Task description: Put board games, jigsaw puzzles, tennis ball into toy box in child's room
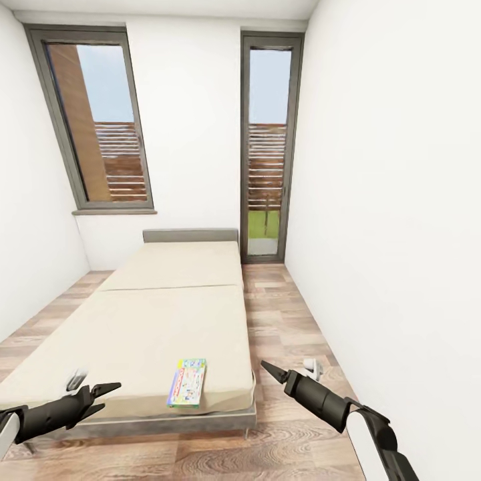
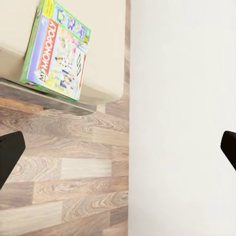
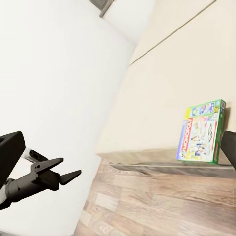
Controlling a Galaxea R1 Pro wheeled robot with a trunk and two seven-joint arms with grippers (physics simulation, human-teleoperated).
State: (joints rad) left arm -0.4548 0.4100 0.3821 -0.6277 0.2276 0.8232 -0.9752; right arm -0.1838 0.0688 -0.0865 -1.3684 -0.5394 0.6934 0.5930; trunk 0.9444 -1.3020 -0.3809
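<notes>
I'd roll closer, then bring the empty, spread left end effector (image 1: 100, 391) over the Monopoly box (image 1: 187, 383) (near the bed (image 1: 153, 321) foot edge). My right end effector (image 1: 288, 374) looks spread too, probably.

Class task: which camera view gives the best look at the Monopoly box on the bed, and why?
The left wrist view: the Monopoly box looks large and its lettering reads clearly. The head view shows it small near the bed's foot edge; the right wrist view shows it larger than that, at a slant.

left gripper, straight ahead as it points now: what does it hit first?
Probably the white wall; the left gripper looks along bare floor toward it. The Monopoly box on the bed sits off to one side. Depth unclear.
</notes>
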